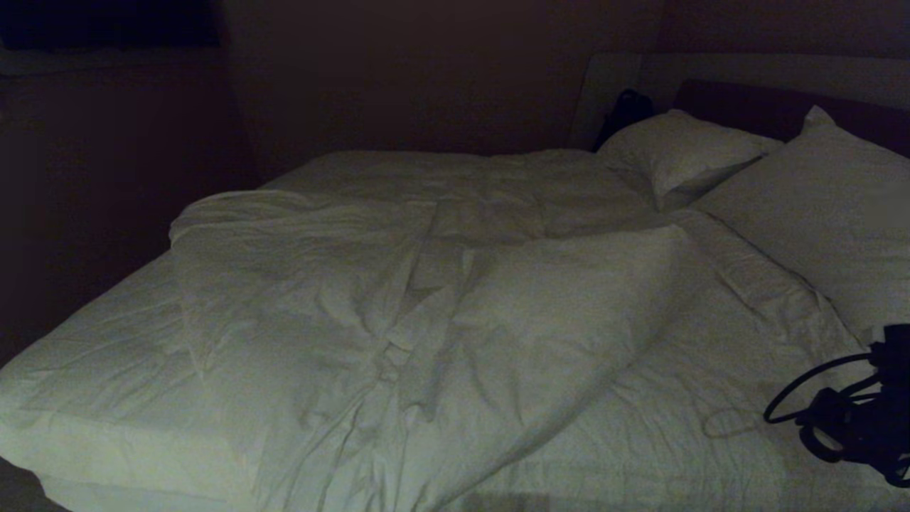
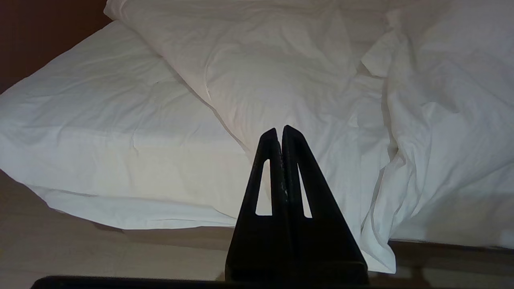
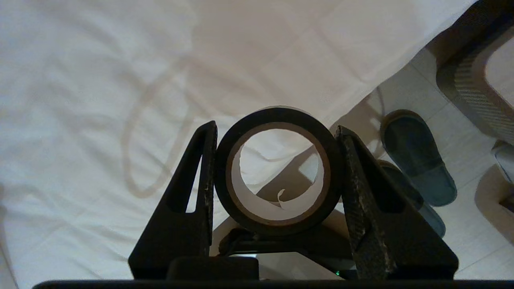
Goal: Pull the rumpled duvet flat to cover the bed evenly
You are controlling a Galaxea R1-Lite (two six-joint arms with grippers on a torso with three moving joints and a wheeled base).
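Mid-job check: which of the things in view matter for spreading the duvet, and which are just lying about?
For the job:
- duvet, bunched in the middle
- bed, sheet bare on both sides
- right hand, over the sheet, clamped on a tape roll
- left hand, shut, off the bed's near edge

Lying about:
- pillows
- slippers on the floor

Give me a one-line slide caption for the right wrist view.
Right gripper clamps a dark tape roll above the bed's white sheet, slippers on the floor beside.
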